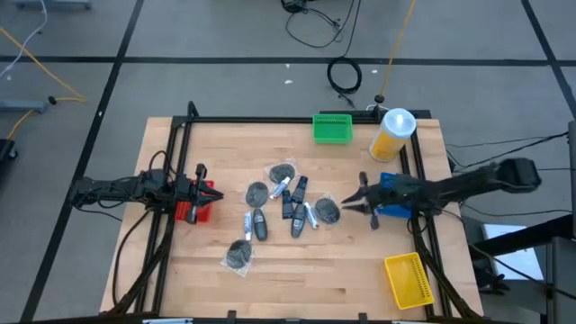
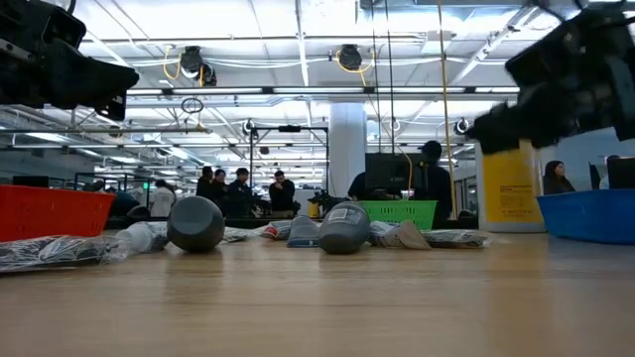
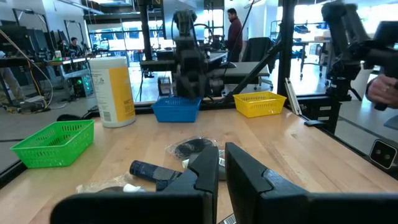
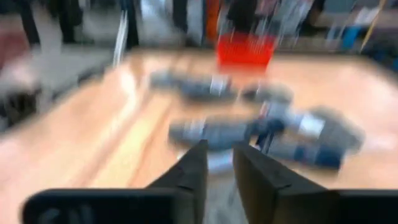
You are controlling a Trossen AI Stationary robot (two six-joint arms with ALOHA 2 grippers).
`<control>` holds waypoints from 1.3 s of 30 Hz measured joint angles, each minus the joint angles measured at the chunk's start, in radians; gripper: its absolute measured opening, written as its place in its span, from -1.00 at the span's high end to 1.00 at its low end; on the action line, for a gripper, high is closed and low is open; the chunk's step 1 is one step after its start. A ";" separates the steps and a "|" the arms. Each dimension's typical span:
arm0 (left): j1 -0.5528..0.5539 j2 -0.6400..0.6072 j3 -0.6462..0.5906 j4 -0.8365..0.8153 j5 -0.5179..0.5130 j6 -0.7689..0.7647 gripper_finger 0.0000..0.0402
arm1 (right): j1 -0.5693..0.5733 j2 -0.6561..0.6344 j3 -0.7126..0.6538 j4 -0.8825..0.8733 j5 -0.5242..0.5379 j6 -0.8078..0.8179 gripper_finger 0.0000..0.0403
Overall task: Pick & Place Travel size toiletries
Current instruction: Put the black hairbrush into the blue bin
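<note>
Reaching toward the pile, the right gripper (image 1: 363, 196) hangs over the table (image 1: 297, 274) just inside its right edge, in front of the blue basket (image 1: 393, 209), with nothing between its fingers. They stand a narrow gap apart in the right wrist view; whether they are opening cannot be told. The left gripper (image 1: 200, 187) waits over the red basket (image 1: 193, 211) at the left edge, fingers nearly together and empty.

The step in hand appears to be the approach for a pick. The travel size toiletries (image 1: 279, 205) lie scattered at the table's centre. Nearest the right gripper is a round packet (image 1: 327, 211), flat, with no long axis. The dark tubes (image 1: 295, 209) beside it lie with their long axes roughly front-to-back, slightly fanned. The next move calls for wider fingers, lowered astride one item.
</note>
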 joint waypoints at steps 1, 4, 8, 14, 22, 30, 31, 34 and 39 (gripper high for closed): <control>0.000 0.000 0.000 0.000 0.000 0.000 0.85 | 0.006 0.049 0.021 0.003 0.000 -0.007 0.51; 0.000 0.000 0.000 0.000 0.000 0.000 0.85 | 0.012 0.170 0.071 0.018 0.000 -0.020 0.28; 0.000 0.000 0.000 0.000 0.000 0.000 0.85 | 0.016 0.286 0.153 -0.062 0.001 -0.010 -0.01; 0.000 0.000 0.000 0.000 0.000 0.000 0.85 | 0.074 0.413 0.263 -0.254 0.007 -0.112 -0.31; 0.000 0.000 0.000 0.001 0.000 0.000 0.85 | 0.191 0.524 0.287 -0.243 0.282 -0.250 -0.32; 0.000 0.000 0.000 0.003 0.001 -0.078 0.85 | 0.197 0.543 0.288 -0.239 0.415 -0.234 0.23; 0.000 0.000 0.000 0.004 0.001 -0.084 0.85 | 0.195 0.543 0.288 -0.239 0.431 -0.236 0.33; 0.000 0.000 0.000 0.004 0.001 -0.084 0.85 | 0.188 0.541 0.288 -0.237 0.454 -0.249 0.65; 0.000 0.000 0.000 0.003 0.002 -0.084 0.85 | 0.190 0.476 0.299 -0.257 0.454 -0.243 0.96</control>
